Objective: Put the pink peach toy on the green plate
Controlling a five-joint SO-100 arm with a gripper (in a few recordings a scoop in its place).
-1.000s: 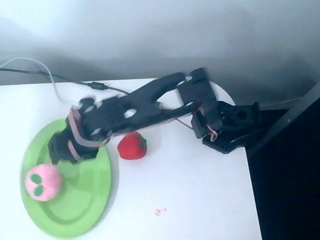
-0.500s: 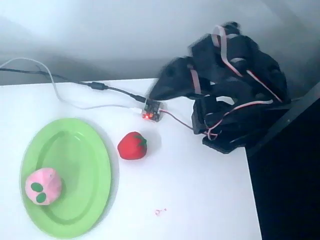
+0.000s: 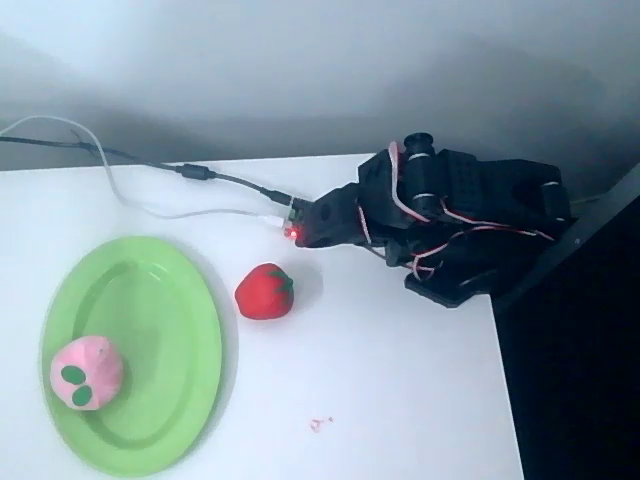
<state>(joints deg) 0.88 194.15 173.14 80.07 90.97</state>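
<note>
The pink peach toy point(image 3: 87, 372), round with two dark green leaf spots, lies on the lower left part of the large light-green plate point(image 3: 150, 320) at the table's left side. Nothing is touching the toy. The black arm is folded back over its base point(image 3: 460, 275) at the right. Its gripper point(image 3: 318, 224) points left, far from the plate, with nothing held in it. The jaws look like one dark mass, so I cannot make out whether they are apart.
A red strawberry toy point(image 3: 265, 291) sits on the white table just right of the plate. Cables point(image 3: 150, 190) run along the back to a small board with a red light point(image 3: 291, 231). The table's right edge point(image 3: 505, 380) drops into a dark gap.
The arm left the plate, lifted away to the right, and folded down over its base. The peach stays on the plate, tipped slightly.
</note>
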